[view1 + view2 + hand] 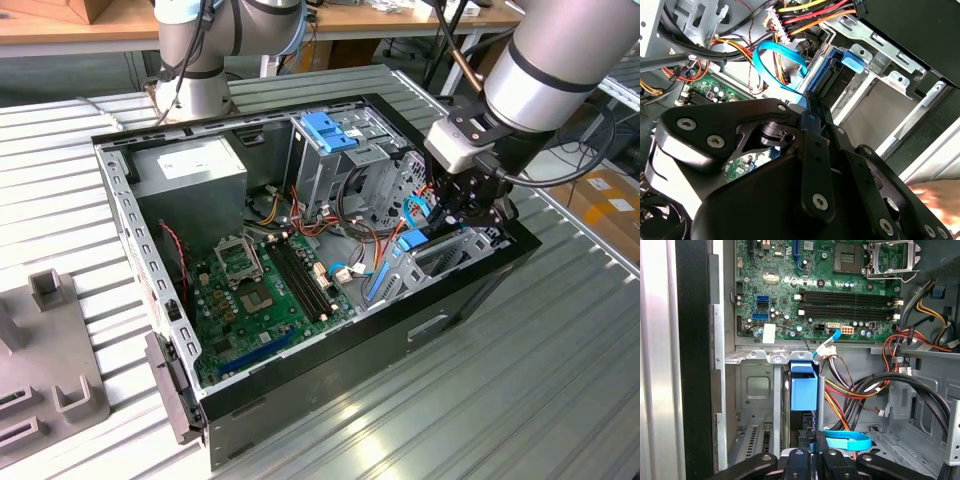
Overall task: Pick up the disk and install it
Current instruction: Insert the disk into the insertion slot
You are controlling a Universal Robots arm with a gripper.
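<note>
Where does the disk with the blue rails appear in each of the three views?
Exterior view: the disk is near the case's corner at the exterior view's right, beside the gripper.
First wrist view: the disk stands on edge in the metal bay, its blue tab toward the motherboard.
Second wrist view: the disk sits in that bay, beyond the gripper.
Shared landmark: the green motherboard.

There's the open computer case (470, 290) flat on the slatted table (540, 400), green motherboard (255, 295) inside, grey power supply (190, 170) in a corner, blue-capped cage (340, 140) near it, grey fixture (50, 385) at the table's edge.
</note>
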